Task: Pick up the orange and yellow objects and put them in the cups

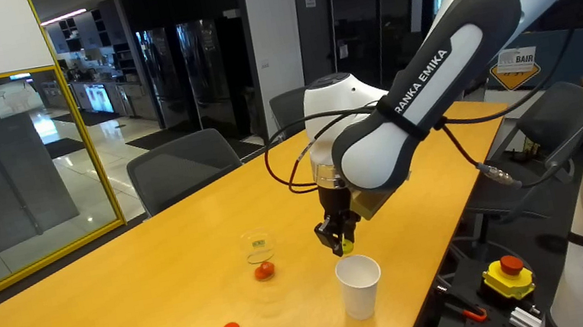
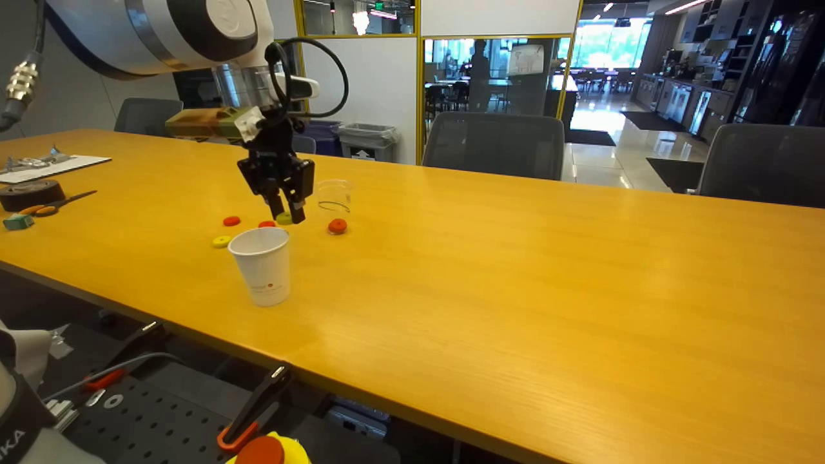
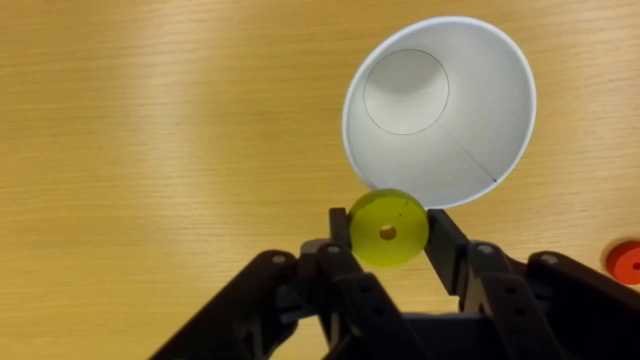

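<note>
Well away from the white cup [image 2: 263,270] lie scissors [image 2: 63,202] and tape [image 2: 38,198].

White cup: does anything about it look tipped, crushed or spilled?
Nothing stands out: the white cup stands upright, no dent or spill visible; the yellow disc overlapping it in the wrist view is held by the gripper.

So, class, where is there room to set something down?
Free: in an exterior view, wooden table right of the short clear cup, bordered behind by grey mesh chairs. Crowded: around the white paper cup, with round red-orange discs and the black gripper holding a yellow disc.
</note>
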Available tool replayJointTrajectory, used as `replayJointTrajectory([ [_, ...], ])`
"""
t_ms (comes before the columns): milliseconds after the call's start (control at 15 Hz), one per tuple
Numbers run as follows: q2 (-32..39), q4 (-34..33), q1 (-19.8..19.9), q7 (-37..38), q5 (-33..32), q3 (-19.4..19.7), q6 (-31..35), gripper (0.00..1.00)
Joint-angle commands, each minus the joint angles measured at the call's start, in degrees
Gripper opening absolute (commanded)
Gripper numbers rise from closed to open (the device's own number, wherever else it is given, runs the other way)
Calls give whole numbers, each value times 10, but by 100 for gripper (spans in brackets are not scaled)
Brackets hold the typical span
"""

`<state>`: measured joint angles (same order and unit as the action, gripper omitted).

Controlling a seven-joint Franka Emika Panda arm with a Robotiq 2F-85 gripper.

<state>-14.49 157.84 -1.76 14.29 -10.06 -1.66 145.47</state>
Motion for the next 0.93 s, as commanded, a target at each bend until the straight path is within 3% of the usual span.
replayJointTrajectory([
  [0,-10,0,3,-11,22,-12,-6,22],
  [867,2,0,4,-10,39,-21,-36,22],
])
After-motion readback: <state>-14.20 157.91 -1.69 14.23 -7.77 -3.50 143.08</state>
